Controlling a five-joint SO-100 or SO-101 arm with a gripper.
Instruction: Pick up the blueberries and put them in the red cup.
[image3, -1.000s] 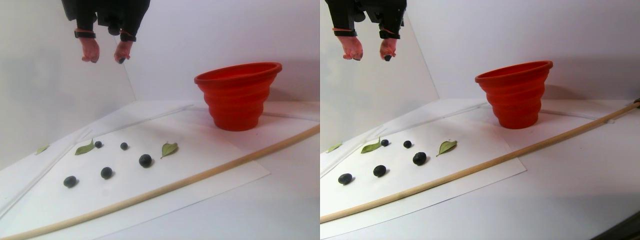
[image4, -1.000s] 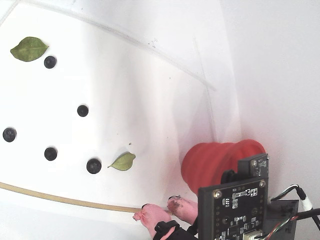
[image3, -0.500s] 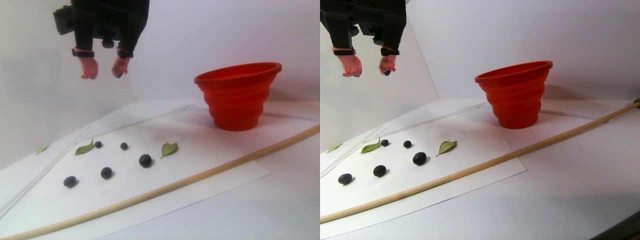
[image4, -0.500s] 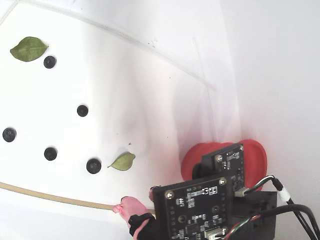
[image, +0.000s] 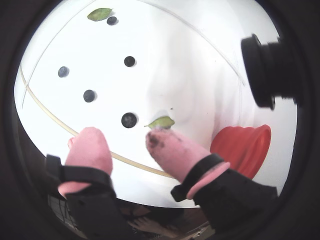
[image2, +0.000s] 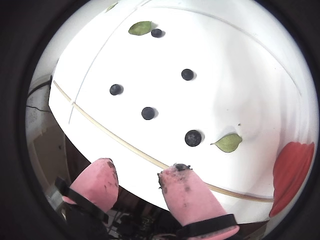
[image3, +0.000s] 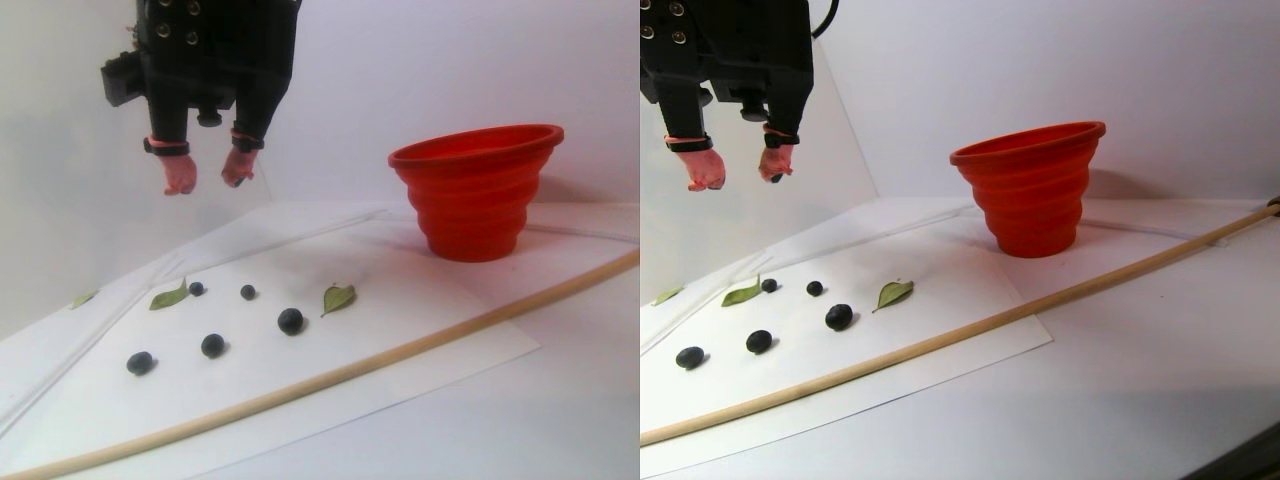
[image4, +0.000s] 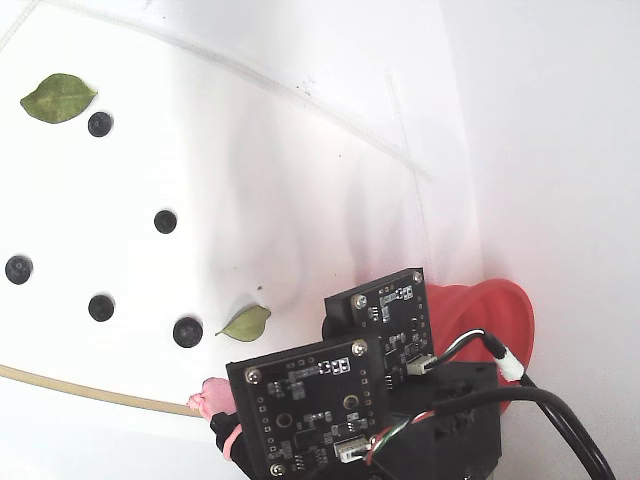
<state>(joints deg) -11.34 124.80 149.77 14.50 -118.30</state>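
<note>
1. The end effector (image3: 208, 172) hangs high above the counter (image3: 560, 400) in the stereo pair view, its two pink-covered fingers (image: 89, 149) spread apart with nothing between them. A small dark smear or speck sits on the tip of one finger in a wrist view (image2: 180, 168); what it is cannot be told.
2. Black bands ring the fingers where they meet the dark arm body, and green-black circuit boards (image4: 310, 405) on top of the arm fill the lower part of the fixed view.
3. Five blueberries (image3: 290, 321) lie scattered on a white sheet (image3: 400, 300), all apart from one another and well below the end effector.
4. Three green leaves lie on the counter: one (image3: 338, 297) near the largest berry, another (image3: 170, 296) just beside the farthest small berry, and a third farther off.
5. A long wooden stick (image3: 450, 325) runs across the sheet's near edge.
6. The red cup (image3: 476, 190) stands upright at the far end of the sheet, well apart from the berries.
</note>
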